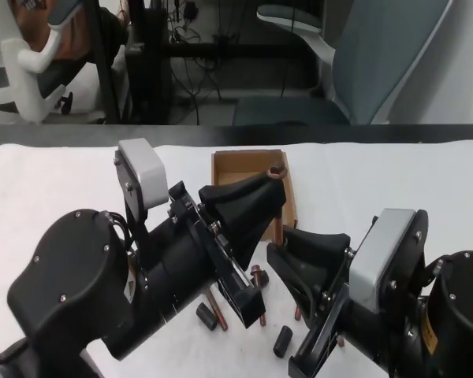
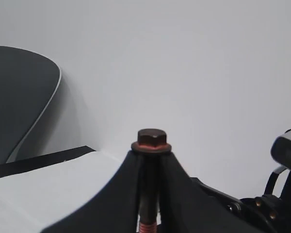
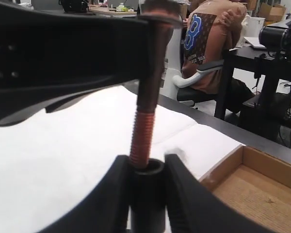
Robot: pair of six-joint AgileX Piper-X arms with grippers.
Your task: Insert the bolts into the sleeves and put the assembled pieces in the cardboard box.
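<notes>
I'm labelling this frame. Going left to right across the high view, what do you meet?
Left arm's wrist camera → loose black sleeve → second loose black sleeve → right arm's wrist camera.

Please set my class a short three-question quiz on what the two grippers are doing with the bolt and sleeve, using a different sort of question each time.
1. True or false: the left gripper holds the bolt with its head pointing down.
2. Multiple choice: what does the right gripper hold? A) a black sleeve; B) a second bolt; C) nothing.
3. Fill in: the bolt's ____ end meets the sleeve's mouth.

Key
1. False. The head is on top, just above the fingers.
2. A.
3. Threaded.
</notes>
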